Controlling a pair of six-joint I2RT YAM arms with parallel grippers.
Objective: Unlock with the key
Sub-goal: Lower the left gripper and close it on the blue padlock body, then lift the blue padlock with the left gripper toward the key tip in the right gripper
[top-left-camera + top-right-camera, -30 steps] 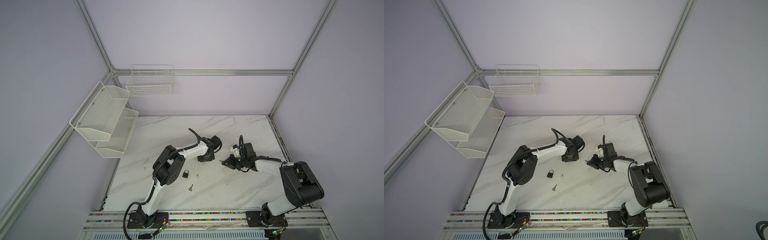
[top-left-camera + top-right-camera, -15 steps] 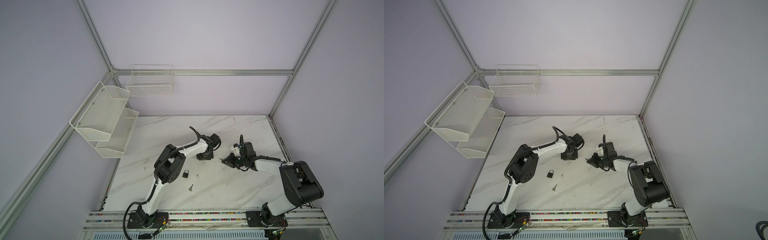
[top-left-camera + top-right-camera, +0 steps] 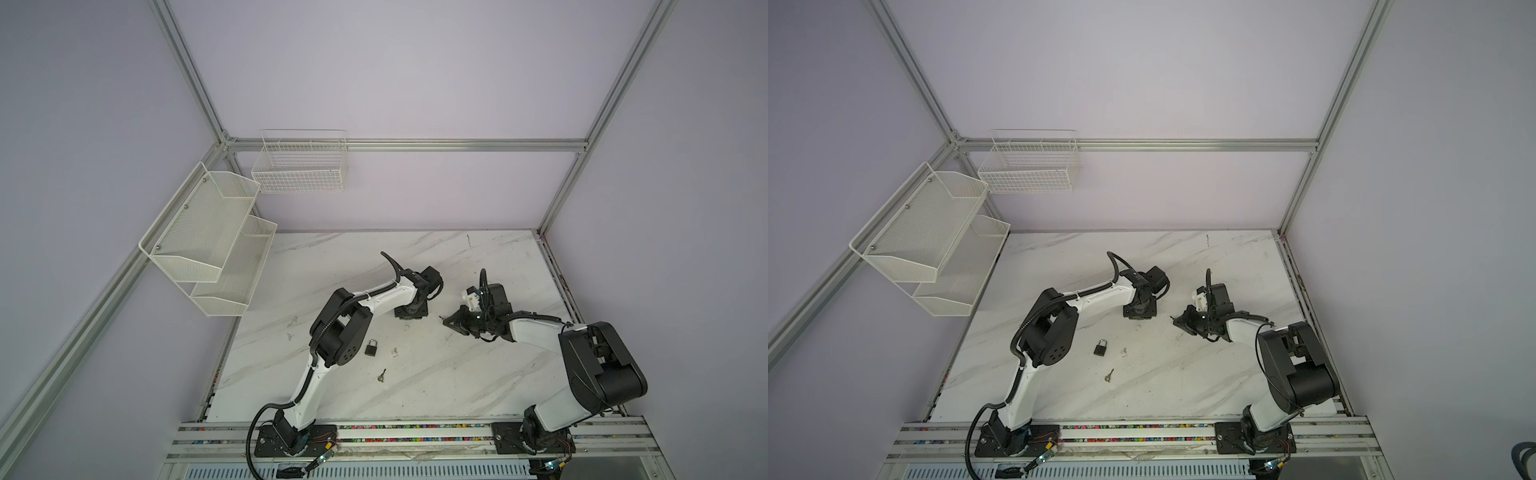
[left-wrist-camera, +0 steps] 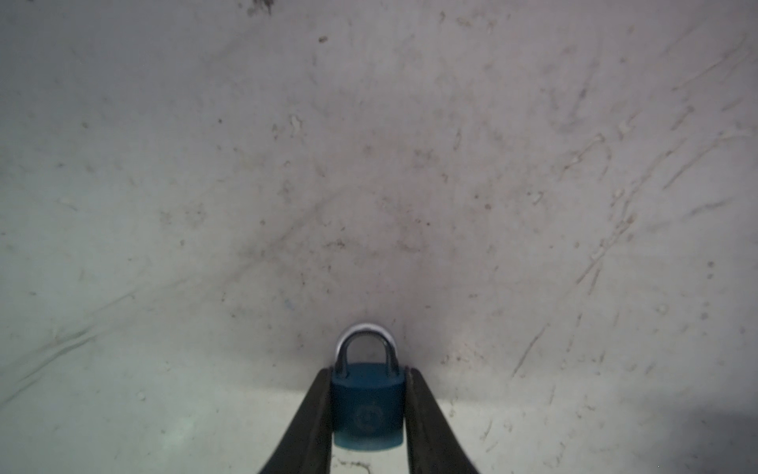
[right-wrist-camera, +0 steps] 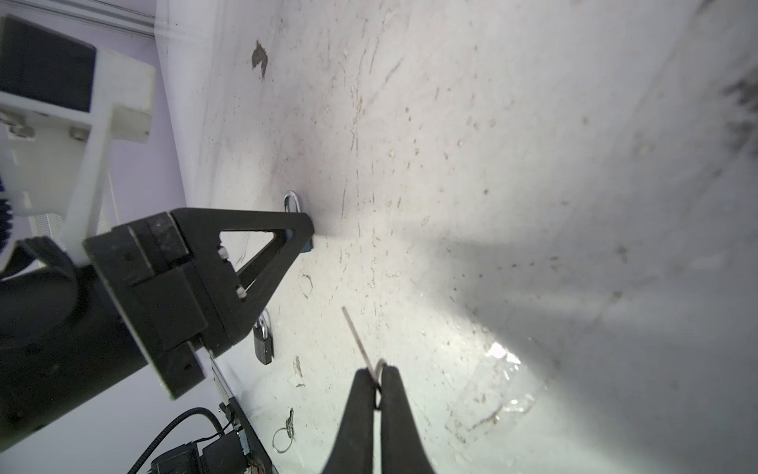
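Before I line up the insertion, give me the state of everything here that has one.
left gripper: shut on blue padlock.
blue padlock: gripped, shackle closed.
right gripper: shut on key.
key: held, blade sticking out, not inserted.
dark padlock: lying on table, shackle closed.
spare key: lying loose on table.

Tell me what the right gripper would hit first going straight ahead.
Probably the table top: the right gripper's key points roughly there, though depth is unclear.
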